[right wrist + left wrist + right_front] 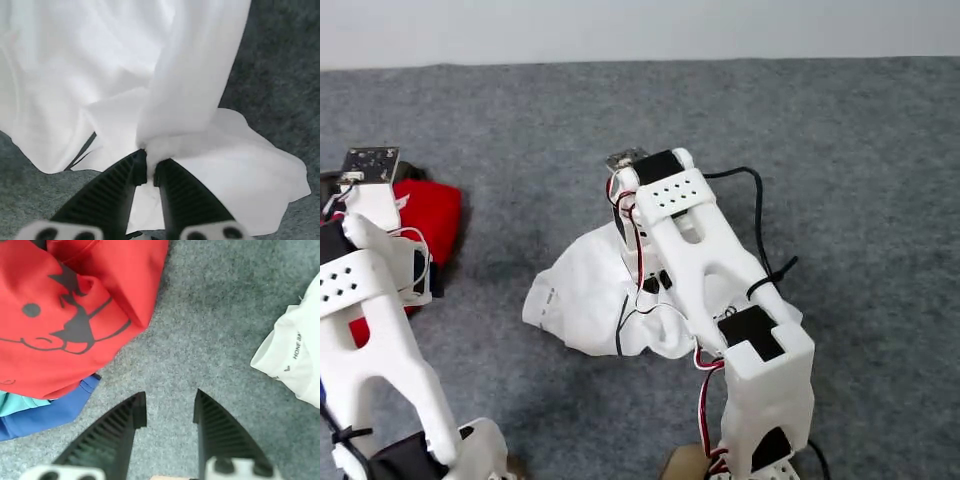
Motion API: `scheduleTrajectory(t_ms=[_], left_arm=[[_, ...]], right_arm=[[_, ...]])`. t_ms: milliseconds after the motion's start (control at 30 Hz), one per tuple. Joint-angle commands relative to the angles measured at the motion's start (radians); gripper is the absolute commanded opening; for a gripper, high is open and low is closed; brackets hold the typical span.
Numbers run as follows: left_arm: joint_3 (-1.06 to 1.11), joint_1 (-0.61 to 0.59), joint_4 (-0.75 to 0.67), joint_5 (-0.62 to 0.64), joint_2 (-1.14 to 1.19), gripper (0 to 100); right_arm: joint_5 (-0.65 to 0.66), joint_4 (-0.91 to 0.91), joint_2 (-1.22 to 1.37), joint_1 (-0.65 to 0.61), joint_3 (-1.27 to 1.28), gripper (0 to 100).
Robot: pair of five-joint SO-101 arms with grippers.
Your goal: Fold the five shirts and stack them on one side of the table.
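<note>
Right wrist view gives me the white shirt (100, 75) as a rumpled heap with one fold of cloth drawn up, and my right gripper (150, 167) is pinched closed on the end of that fold. From the high view, the shirt lies near the middle of the grey surface (840, 150), under the right arm. At the left, a red shirt (90, 300) with a black cartoon print lies on a blue shirt (45, 417) and a teal shirt (12, 404). My left gripper (169, 405) hangs open over bare surface between that pile and the white shirt, touching neither.
</note>
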Motion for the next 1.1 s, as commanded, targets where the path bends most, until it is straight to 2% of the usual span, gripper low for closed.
scheduleTrajectory(t_ms=[0,300,467,667,800,900,1067], left_arm=[[-0.001,0.002,-0.018,-0.006,-0.031,16],[-0.13,0.025,-0.017,-0.005,-0.029,16],[-0.171,0.193,-0.044,-0.003,-0.023,16],[-0.17,0.425,-0.275,0.084,-0.009,16],[-0.177,0.574,-0.393,0.086,0.114,16],[-0.206,0.634,-0.44,0.086,0.252,16],[-0.395,0.681,-0.448,0.087,0.489,16]], right_arm=[[0.068,0.067,-0.03,0.024,-0.066,1.0],[0.12,0.065,-0.294,0.163,-0.025,0.9],[0.13,0.065,-0.407,0.268,0.098,0.9],[0.132,0.064,-0.515,0.378,0.227,0.9],[0.132,0.064,-0.559,0.426,0.295,0.9],[0.132,0.064,-0.581,0.444,0.336,0.9],[0.13,0.062,-0.607,0.455,0.393,0.9]])
